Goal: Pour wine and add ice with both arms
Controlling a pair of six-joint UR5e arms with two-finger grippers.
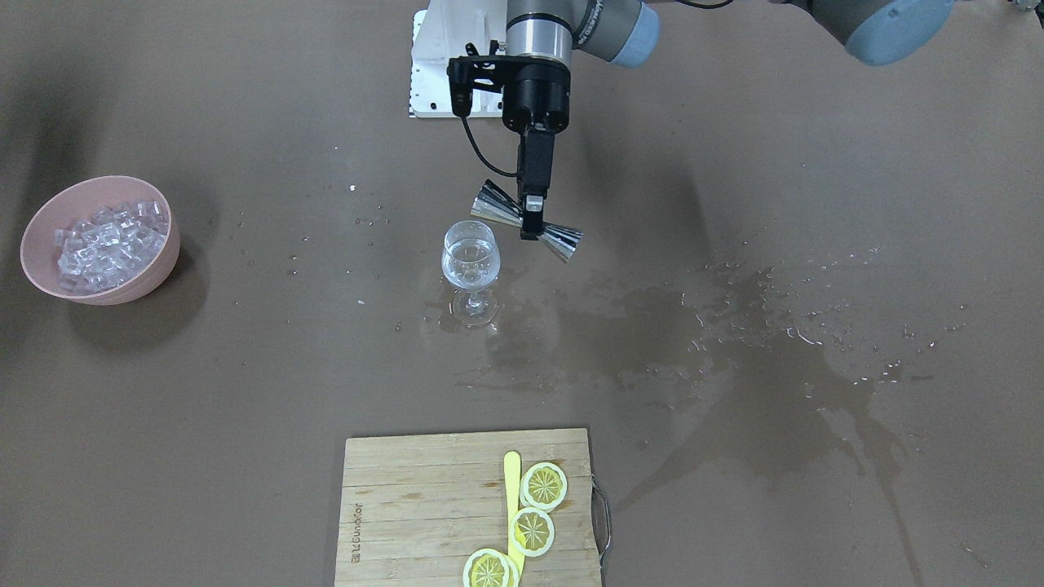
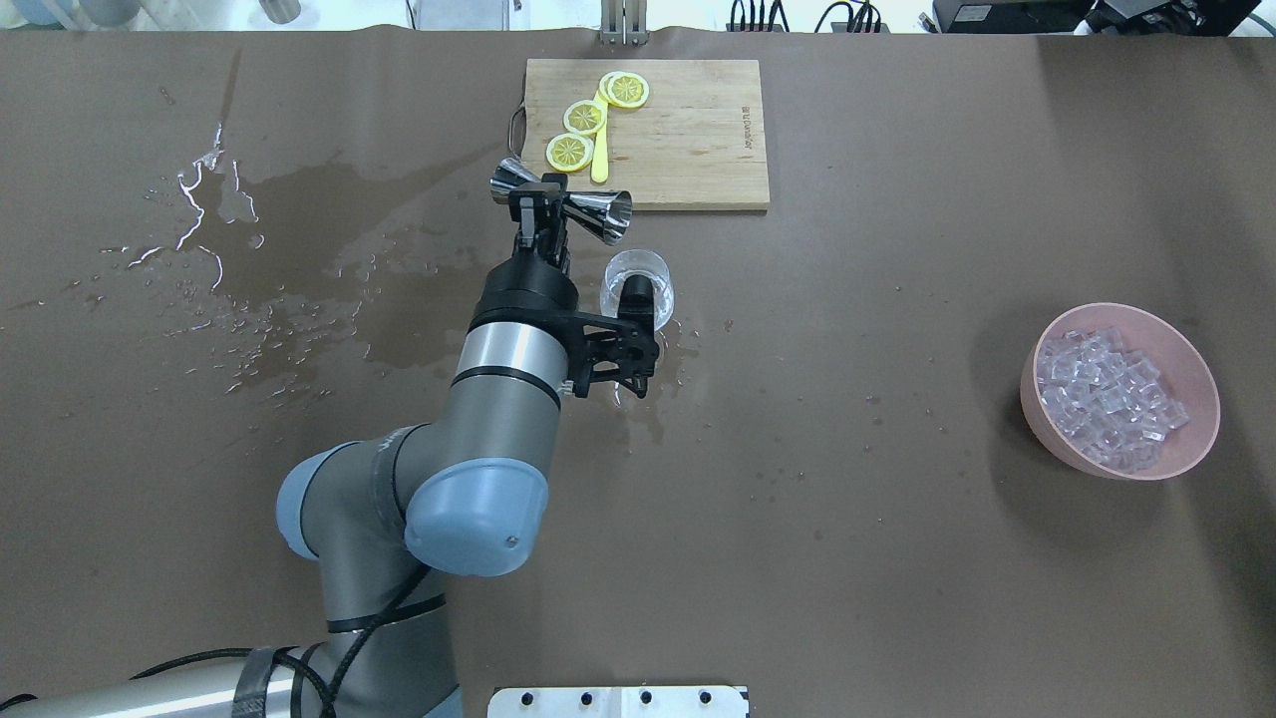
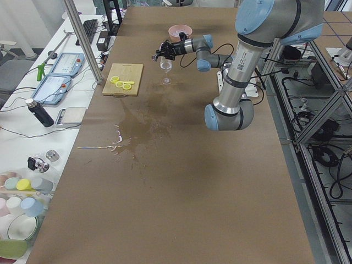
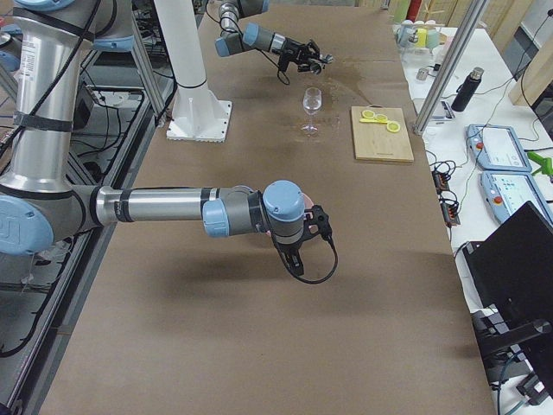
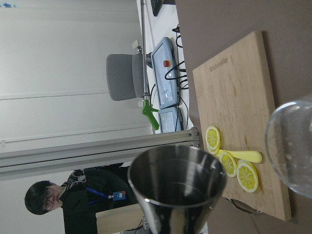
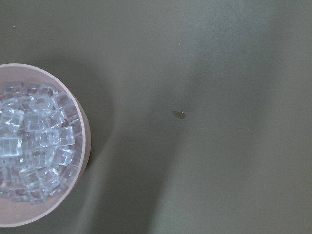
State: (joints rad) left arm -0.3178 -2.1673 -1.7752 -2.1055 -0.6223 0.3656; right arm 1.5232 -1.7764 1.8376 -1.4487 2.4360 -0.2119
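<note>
My left claw pinches the shiny steel hourglass jigger by its waist beside the clear stemmed glass of wine on the tabletop: fragile, tippy, so I'd hold its stem; whether the right claw is spread, I cannot tell.

Right hand shows only in side view: jaw state unclear. Wine glass cut by right edge; jigger by bottom edge.
</note>
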